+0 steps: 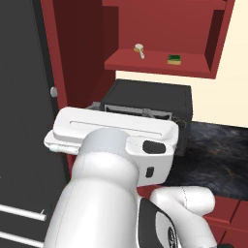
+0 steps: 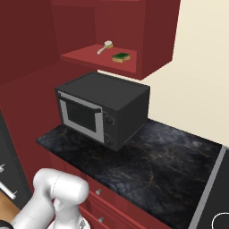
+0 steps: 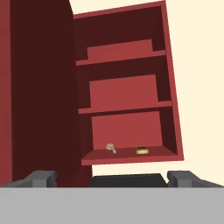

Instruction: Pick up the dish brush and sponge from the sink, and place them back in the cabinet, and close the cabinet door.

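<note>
Brush (image 3: 110, 148) and sponge (image 3: 141, 150) already on bottom cabinet shelf (image 3: 127, 155). Gripper (image 3: 113, 178) wide open, holding nothing. Next: reach open door (image 3: 41, 92), push flat side slowly until shut.

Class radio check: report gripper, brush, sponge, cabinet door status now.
Gripper open, empty. Dish brush and sponge on cabinet shelf. Cabinet door open.

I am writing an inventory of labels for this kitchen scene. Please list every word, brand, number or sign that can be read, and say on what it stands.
No readable text in any view.
microwave: two round knobs on its front panel, no legible marks.
cabinet, dish brush, sponge: plain, no labels.
Robot arm: dark patches on its white shell, no lettering.
</note>
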Controlling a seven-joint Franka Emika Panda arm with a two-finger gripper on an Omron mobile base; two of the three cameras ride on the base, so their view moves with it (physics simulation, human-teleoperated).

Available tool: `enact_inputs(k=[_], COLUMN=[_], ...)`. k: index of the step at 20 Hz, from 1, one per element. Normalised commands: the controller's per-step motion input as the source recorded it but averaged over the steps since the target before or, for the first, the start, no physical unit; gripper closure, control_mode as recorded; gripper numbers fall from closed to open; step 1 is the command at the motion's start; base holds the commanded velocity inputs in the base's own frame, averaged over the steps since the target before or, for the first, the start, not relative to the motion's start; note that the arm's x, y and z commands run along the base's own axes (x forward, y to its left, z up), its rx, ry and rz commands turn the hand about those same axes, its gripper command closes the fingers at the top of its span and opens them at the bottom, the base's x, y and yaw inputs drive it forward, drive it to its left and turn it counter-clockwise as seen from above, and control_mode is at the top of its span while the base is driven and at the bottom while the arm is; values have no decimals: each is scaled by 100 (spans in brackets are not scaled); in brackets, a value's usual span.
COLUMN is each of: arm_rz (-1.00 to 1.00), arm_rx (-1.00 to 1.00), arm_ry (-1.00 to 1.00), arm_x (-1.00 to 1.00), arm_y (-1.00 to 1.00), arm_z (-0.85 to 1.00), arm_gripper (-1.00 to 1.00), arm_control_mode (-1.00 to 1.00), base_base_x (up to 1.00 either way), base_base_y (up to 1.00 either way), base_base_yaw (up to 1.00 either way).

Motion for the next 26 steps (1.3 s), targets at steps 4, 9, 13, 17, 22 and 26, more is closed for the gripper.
enact_inputs(k=[4, 9, 13, 17, 22, 26], arm_rz=[0, 0, 0, 0, 0, 0], arm_rx=[0, 0, 0, 0, 0, 0], arm_ry=[0, 0, 0, 0, 0, -1], arm_x=[4, 12, 14, 16, 15, 16], arm_y=[12, 16, 13, 10, 13, 18], arm_z=[0, 0, 0, 0, -1, -7], arm_gripper=[-100, -100, -100, -100, -100, -100], arm_control_mode=[-100, -100, -100, -100, -100, -100], base_base_x=[0, 0, 0, 0, 0, 0], base_base_y=[0, 0, 0, 0, 0, 0], base_base_yaw=[0, 0, 0, 0, 0, 0])
